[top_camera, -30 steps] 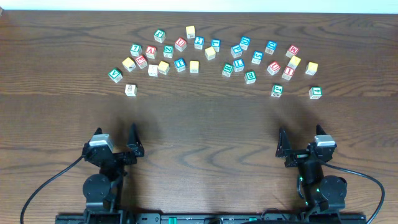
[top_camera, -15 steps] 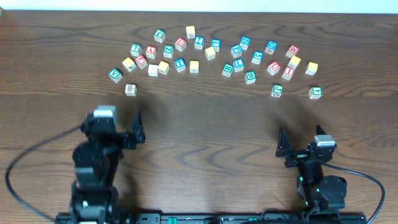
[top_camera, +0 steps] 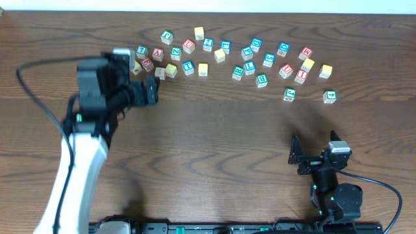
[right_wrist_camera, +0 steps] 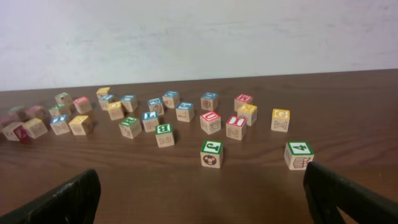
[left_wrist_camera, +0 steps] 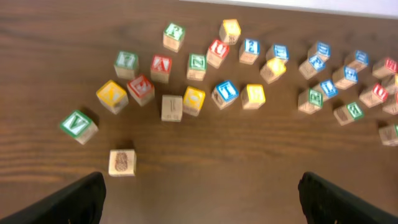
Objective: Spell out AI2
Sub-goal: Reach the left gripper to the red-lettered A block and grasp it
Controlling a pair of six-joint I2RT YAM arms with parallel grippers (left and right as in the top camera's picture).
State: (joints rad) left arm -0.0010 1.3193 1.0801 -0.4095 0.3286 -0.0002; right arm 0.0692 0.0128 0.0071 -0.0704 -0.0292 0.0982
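Wood-grain tabletop [top_camera: 214, 130], dark brown, with many small letter blocks scattered in a loose band along the far side. Red A block [left_wrist_camera: 160, 67] sits upright in the left part of that band, free, nothing touching it. Green block [left_wrist_camera: 196, 65] is just beside the red A block, letter unclear, maybe Z or N. Red block that looks like an I [right_wrist_camera: 236, 127] lies well apart from the red A block, at the opposite end of the band. The 2 can't be picked out for sure; a blue block [top_camera: 208, 44] a few blocks away from the red A block might be it.

Left claw [left_wrist_camera: 200, 182] hangs above the tabletop on the robot's side of the red A block, fingers spread wide, nothing between them. Green V block [left_wrist_camera: 78, 124] and a plain tan block [left_wrist_camera: 122, 162] sit between the red A block and that claw, both loose.

Right claw [right_wrist_camera: 199, 177] is far from the red A block, low by its base, fingers wide apart and empty. Green 4 block [right_wrist_camera: 299, 155] sits at the band's end farthest from the red A block.
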